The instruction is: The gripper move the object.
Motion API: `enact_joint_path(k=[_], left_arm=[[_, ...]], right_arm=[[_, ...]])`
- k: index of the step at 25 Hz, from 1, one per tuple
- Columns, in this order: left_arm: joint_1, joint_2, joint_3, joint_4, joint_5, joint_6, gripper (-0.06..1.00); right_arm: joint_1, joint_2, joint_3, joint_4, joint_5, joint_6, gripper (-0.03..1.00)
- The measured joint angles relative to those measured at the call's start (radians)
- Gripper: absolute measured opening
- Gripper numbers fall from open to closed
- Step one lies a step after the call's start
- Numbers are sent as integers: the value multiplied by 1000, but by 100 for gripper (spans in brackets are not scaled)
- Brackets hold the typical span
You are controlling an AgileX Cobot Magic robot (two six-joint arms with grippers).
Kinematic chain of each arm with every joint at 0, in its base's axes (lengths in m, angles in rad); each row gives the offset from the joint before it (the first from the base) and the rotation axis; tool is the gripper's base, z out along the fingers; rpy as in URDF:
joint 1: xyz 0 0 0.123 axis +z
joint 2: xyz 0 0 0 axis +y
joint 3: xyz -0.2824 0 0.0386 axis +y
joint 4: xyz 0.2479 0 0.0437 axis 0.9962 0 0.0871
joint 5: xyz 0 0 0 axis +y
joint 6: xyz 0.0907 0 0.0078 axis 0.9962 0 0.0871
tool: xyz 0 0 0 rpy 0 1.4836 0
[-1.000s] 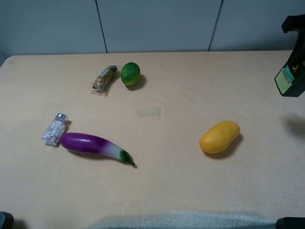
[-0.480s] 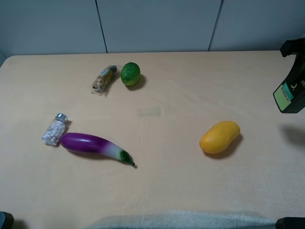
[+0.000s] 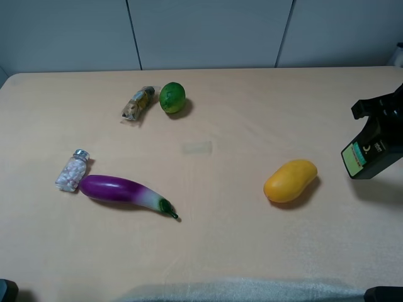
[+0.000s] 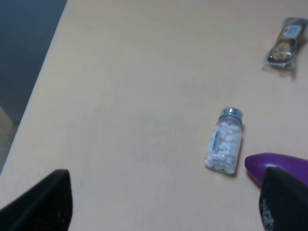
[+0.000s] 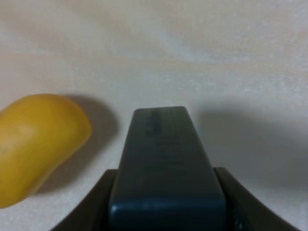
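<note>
Nearest the front edge of the worktop (image 3: 208, 251), on its left side, the left gripper (image 4: 166, 192) was wide open, its two dark fingers (image 4: 43, 207) spread far apart with nothing between them. Just past them in the left wrist view, a clear pill bottle (image 4: 224, 140) full of pale tablets lay on its side with its silver cap pointing away. The rounded end of a purple eggplant (image 4: 279, 166) lay close beside it. From the high camera, the eggplant stretched toward the middle of the worktop, its green stem at the nearer end.

At about the same depth on the right, a yellow mango (image 3: 290, 180) rested on the worktop. To the right of it, close to the worktop's right edge and apart from the mango, was a box. It was black and squarish, with a green-and-white label, and it was tilted. The right gripper (image 5: 166, 197) was clamped on it, and the right wrist view showed a finger pressed against each side of the box. The box seemed raised off the surface, since its shadow lay a little apart from it.

Farther back on the left half, a snack packet (image 3: 138, 102) lay just beside a green lime (image 3: 172, 97), the lime on its right. Beyond the far edge stood a grey panelled wall (image 3: 201, 31).
</note>
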State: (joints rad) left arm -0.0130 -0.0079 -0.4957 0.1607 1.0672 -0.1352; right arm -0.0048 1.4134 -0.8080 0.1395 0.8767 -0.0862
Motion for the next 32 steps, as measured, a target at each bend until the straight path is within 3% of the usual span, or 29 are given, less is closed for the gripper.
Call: enact_joint_path(k=[4,32], left_arm=[[0,0,0,0,0,0,85],[0,0,0,0,0,0,85]], right_arm=[[0,0,42,42,-70,-42,30],[50,134,78,49,-151,-63,30]])
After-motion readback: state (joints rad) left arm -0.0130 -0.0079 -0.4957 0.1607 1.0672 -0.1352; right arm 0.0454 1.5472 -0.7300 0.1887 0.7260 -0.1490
